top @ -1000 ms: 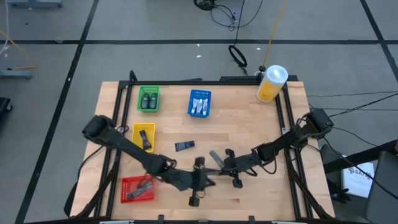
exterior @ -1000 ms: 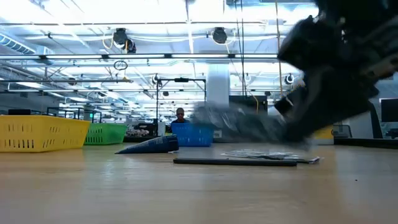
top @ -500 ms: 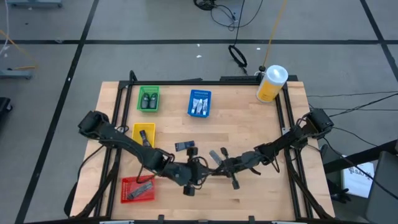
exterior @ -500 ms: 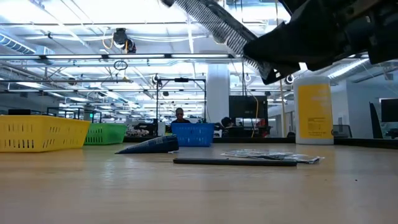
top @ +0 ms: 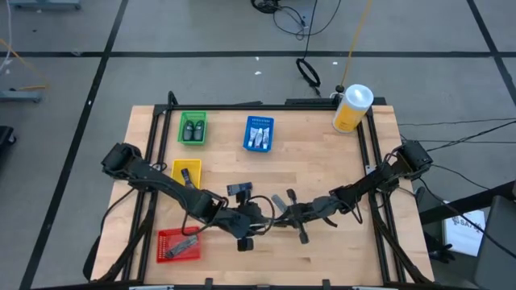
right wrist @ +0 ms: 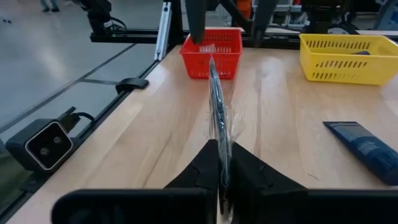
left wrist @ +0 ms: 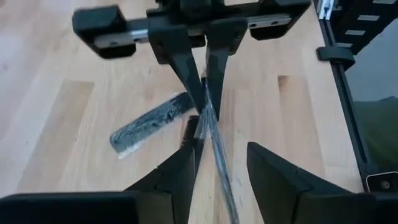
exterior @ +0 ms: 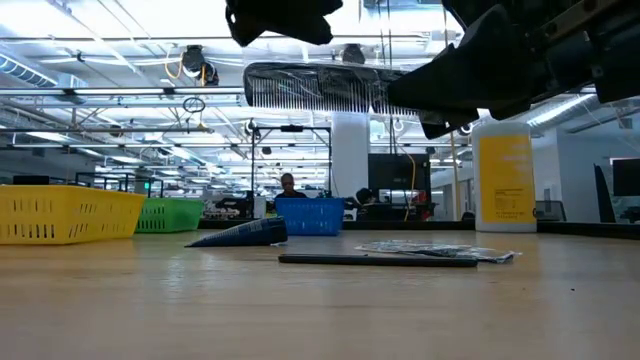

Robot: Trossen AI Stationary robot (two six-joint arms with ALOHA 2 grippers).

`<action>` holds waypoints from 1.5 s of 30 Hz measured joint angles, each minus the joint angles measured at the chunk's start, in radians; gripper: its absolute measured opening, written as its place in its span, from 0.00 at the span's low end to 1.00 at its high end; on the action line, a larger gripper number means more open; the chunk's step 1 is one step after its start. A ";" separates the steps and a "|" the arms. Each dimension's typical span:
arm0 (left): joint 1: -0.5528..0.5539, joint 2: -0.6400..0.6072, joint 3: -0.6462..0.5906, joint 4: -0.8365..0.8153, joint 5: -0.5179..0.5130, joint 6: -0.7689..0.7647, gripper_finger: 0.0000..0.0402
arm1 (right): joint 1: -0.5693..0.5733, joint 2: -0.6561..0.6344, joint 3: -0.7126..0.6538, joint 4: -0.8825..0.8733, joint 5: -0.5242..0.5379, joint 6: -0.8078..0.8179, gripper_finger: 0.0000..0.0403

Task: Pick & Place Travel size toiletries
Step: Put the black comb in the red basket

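Near the table's left edge, toward the front corner, a red tray [top: 177, 244] already holds a grey packet, and above it along the same edge sit a yellow tray [top: 186, 176] and a green tray [top: 192, 127] with two dark little bottles; each tray seems to take one kind of toiletry, so the red one looks like the home for flat packets.

The left gripper [top: 251, 219] hovers over the front middle of the table, its fingers [left wrist: 268, 177] spread apart on either side of a packaged comb [exterior: 318, 88]. They straddle the packet without pinching it, which reads as the receiving half of a hand-over, since the red tray lies on this arm's side.

The comb, sealed in clear film, hangs level in the air above the tabletop, its teeth pointing down in the low view. Below it a second flat grey packet [exterior: 430, 250] lies on the wood, and a dark blue tube [top: 239, 189] rests just behind the two grippers.

The right gripper [top: 284, 214] is closed tight on the comb's other end [right wrist: 217, 112], holding it edge-on toward the left arm so that the free end is offered.

Farther back stands a blue tray [top: 258, 133] with whitish tubes, and at the back right corner the yellow canister [top: 351, 108], apart from the work.
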 joint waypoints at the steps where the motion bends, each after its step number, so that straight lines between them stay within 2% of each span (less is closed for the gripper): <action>1: 0.000 0.000 -0.003 -0.001 0.000 -0.009 0.36 | 0.000 0.000 0.000 0.001 0.014 0.000 0.03; 12: 0.006 0.084 -0.024 0.010 -0.001 -0.057 0.44 | 0.000 0.000 0.000 0.004 0.019 0.000 0.02; 15: 0.006 0.089 -0.024 0.018 -0.001 -0.059 0.37 | 0.000 0.000 0.000 0.004 0.019 0.000 0.04; 23: 0.005 0.089 -0.020 0.019 0.007 -0.067 0.03 | 0.001 0.000 0.000 -0.013 0.010 0.000 0.06; 27: 0.005 0.087 -0.019 0.018 0.029 -0.090 0.04 | 0.004 -0.001 0.000 -0.019 -0.031 0.004 0.14; 31: -0.004 0.087 0.057 -0.113 0.122 -0.118 0.01 | 0.009 -0.025 0.000 -0.042 -0.071 0.038 0.32; 37: -0.069 0.085 0.278 -0.531 0.286 -0.341 0.02 | 0.021 -0.035 -0.015 -0.064 -0.068 0.022 0.54; 40: -0.137 0.083 0.362 -0.703 0.408 -0.564 0.01 | 0.023 -0.035 -0.024 -0.064 -0.069 0.021 0.59; 45: -0.292 0.084 0.387 -0.866 0.530 -0.996 0.02 | 0.022 -0.035 -0.033 -0.063 -0.068 0.025 0.62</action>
